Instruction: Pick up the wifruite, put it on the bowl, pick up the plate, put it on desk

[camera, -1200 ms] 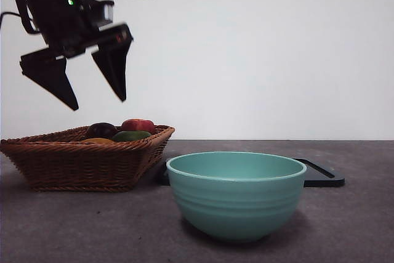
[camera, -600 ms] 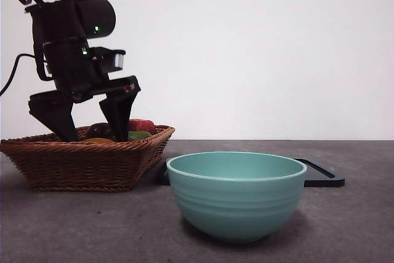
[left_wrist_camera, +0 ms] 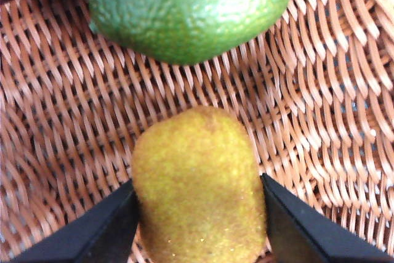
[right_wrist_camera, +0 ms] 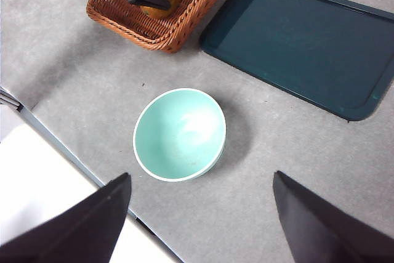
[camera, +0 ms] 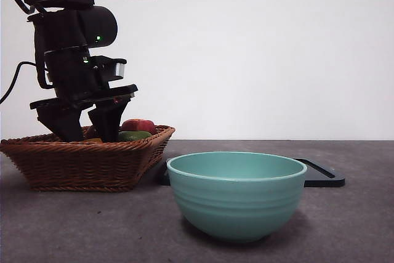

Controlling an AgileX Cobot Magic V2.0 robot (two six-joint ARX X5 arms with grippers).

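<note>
The left claw (left_wrist_camera: pixel 198 214) is reaching into the wicker basket (camera: pixel 80 161), its jaws sitting apart on either side of the small brown fruit (left_wrist_camera: pixel 198 183), beside a green fruit (left_wrist_camera: pixel 191 7). The teal bowl (camera: pixel 236 194) is sitting on the counter (camera: pixel 345 226) beside the basket. The right claw (right_wrist_camera: pixel 200 214) is hanging open above the bowl.

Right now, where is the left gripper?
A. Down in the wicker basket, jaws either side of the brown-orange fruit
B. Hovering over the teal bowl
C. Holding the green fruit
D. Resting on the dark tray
A: the left gripper has a jaw on each side of the wifruite on the basket weave.
</note>
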